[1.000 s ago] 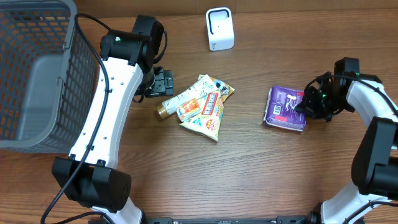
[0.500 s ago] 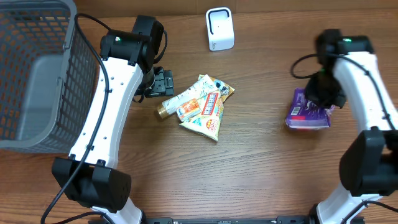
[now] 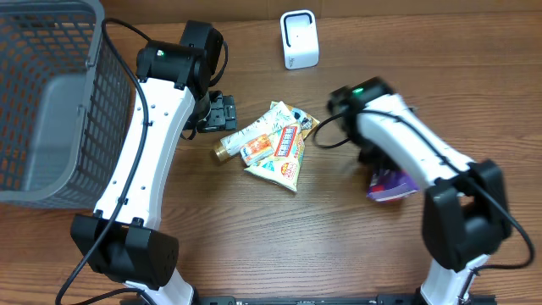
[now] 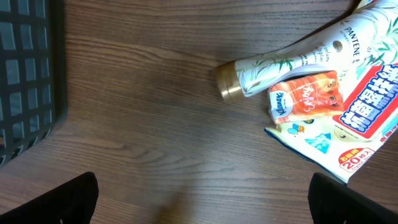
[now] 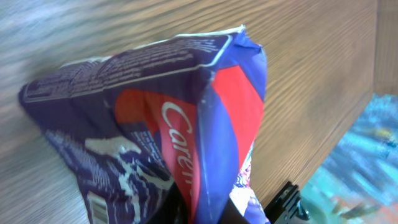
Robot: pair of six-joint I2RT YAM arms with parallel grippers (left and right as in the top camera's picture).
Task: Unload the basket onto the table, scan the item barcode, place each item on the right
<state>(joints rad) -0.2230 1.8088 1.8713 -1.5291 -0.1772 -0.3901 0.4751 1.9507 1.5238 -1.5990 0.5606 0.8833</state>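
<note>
wood table is being used; pack is being gripped by right claw, scanner lying far-left of it; left claw is being held open.

From overhead I get only a sliver of the purple packet; the right arm covers the rest of it. On the right wrist camera the packet runs off the bottom edge and hides nearly all of the right gripper. Its small print is too fine for me to read, and the far corner is a teal blur.
</note>
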